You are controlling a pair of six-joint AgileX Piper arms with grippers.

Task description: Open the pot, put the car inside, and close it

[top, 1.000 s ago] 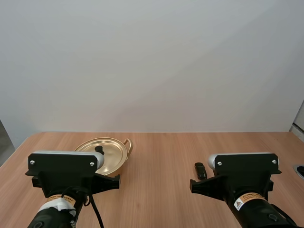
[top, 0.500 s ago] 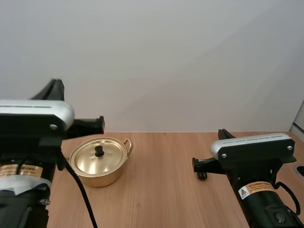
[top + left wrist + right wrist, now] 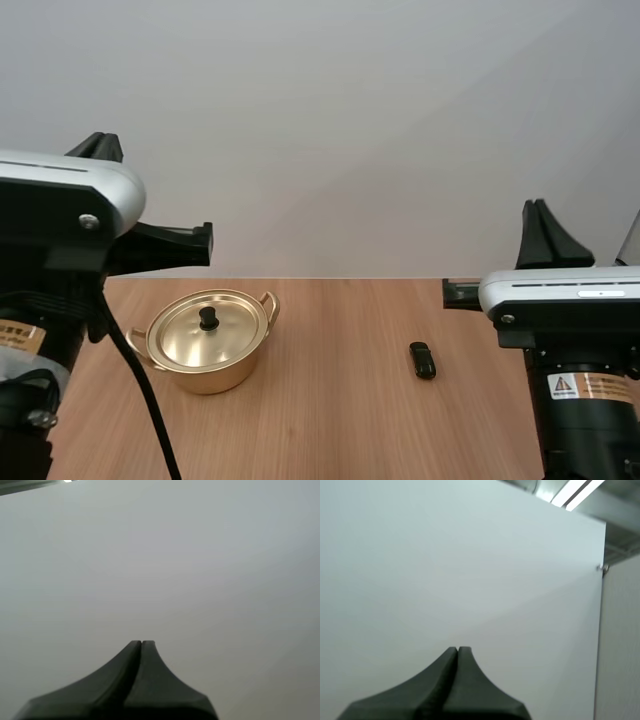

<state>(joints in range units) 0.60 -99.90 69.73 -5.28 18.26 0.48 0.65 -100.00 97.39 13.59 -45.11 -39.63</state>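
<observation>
From above we see the lidded round golden metal pot (image 3: 210,340) and the small black toy car (image 3: 422,360) well apart on the wooden table (image 3: 340,420), probably one for each arm; at the wrists, our left gripper (image 3: 141,645) and then our right gripper (image 3: 457,651) are pressed together, empty.

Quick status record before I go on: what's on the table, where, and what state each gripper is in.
container: round gold metal pot with two loop handles, on the left part of the wooden table
cover: gold lid with a black knob, seated on the pot
load: small black toy car, on the table to the right of the pot, apart from it
left gripper: shut, holding nothing
right gripper: shut, holding nothing
progress: pot not yet opened, car not yet inside
</observation>
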